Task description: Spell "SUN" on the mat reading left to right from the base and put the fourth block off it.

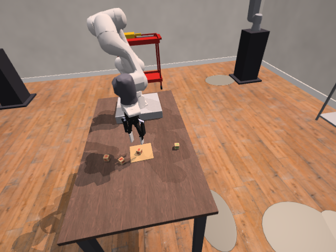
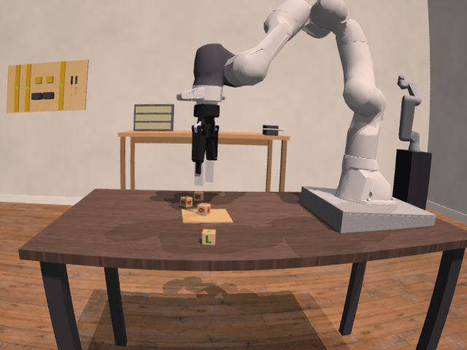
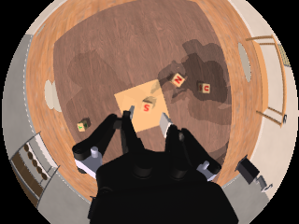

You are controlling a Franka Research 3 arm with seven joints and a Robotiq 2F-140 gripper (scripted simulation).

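Note:
The tan mat lies flat on the table. The S block sits on it, S face up, turned relative to the mat. The N block lies off the mat, turned. The U block lies beyond it, farther from the mat. The fourth block lies off the mat's other side, with a green L on one side face. My gripper is partly open and empty, above the table near the mat.
The arm's grey base stands at one end of the table. The N and U blocks stand fairly close together on one side of the mat. The arm's shadows fall around them.

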